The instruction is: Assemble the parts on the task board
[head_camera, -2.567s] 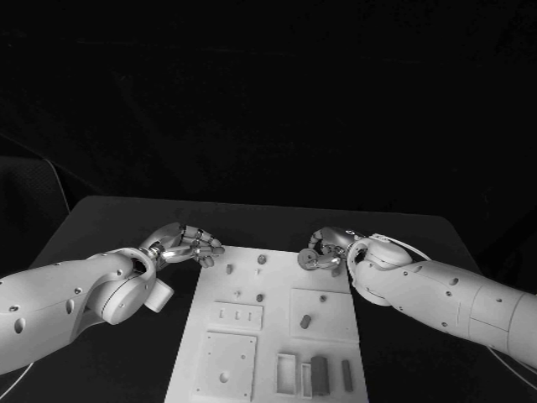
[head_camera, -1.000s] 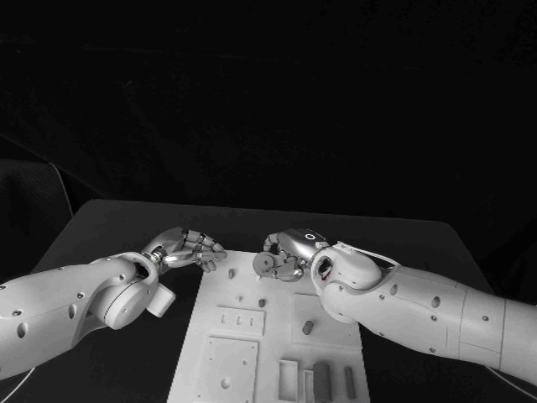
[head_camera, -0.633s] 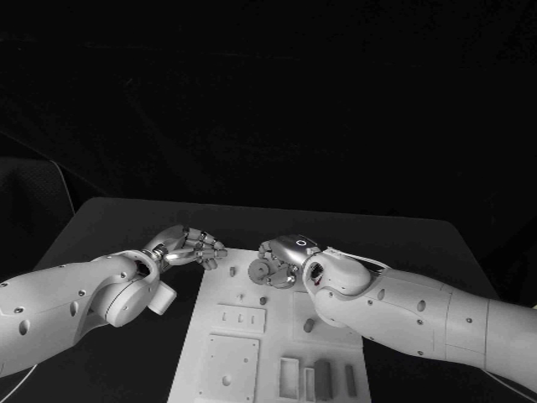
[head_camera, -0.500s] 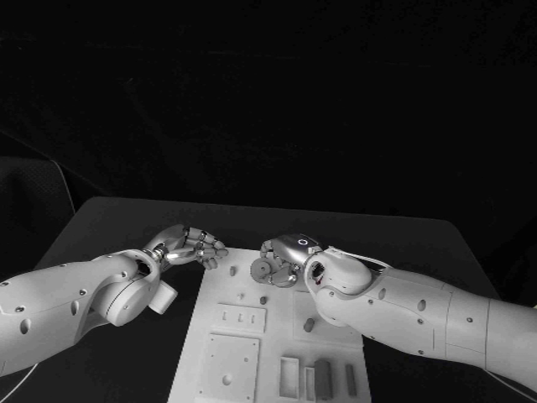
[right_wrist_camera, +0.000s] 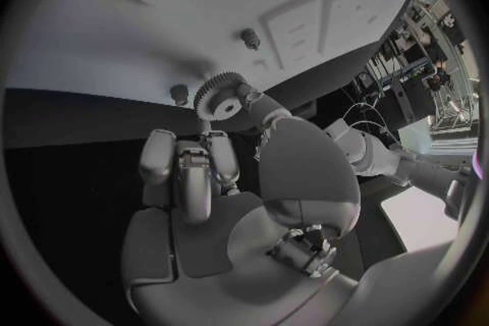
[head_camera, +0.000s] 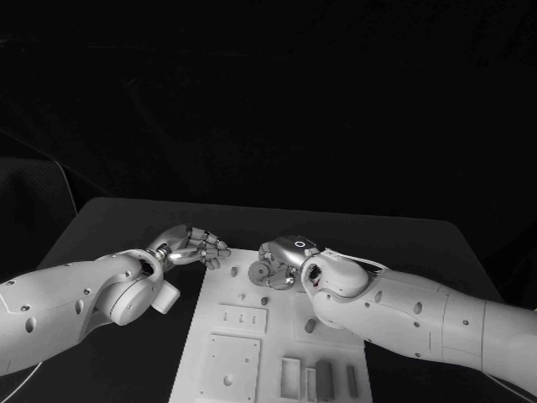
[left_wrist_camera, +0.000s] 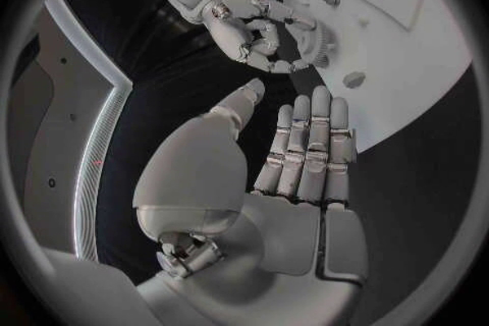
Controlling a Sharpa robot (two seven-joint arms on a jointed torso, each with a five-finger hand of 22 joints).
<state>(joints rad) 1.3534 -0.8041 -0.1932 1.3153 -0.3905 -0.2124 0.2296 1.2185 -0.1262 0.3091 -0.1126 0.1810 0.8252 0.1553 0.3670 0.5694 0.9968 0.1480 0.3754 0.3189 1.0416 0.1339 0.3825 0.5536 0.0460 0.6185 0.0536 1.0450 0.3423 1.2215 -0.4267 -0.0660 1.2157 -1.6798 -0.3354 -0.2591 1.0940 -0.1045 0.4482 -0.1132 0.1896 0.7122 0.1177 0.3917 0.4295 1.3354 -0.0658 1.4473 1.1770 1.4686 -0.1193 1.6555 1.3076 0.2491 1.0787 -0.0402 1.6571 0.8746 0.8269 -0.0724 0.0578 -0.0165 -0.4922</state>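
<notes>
The white task board (head_camera: 226,374) lies lengthwise in the middle of the table. My right hand (head_camera: 281,262) hovers over its far end and pinches a small toothed gear (head_camera: 260,271) between thumb and fingers. In the right wrist view the gear (right_wrist_camera: 226,98) sits at the tips of my right hand (right_wrist_camera: 204,171), just above two short pegs (right_wrist_camera: 248,37) (right_wrist_camera: 179,92) on the board (right_wrist_camera: 153,0). My left hand (head_camera: 194,248) is at the board's far left corner. Its fingers (left_wrist_camera: 310,143) lie straight and hold nothing. The left wrist view also shows the right hand (left_wrist_camera: 249,24) with the gear (left_wrist_camera: 321,41).
Two dark bar-shaped parts (head_camera: 323,374) lie beside empty slots near the board's front end, and an oval piece (head_camera: 307,326) sits in a square recess. Black table top (head_camera: 112,227) lies on both sides of the board.
My right hand has carried the gear leftward from the board's right edge to its far middle. In the last half second it has barely moved. The left hand stays in place.
</notes>
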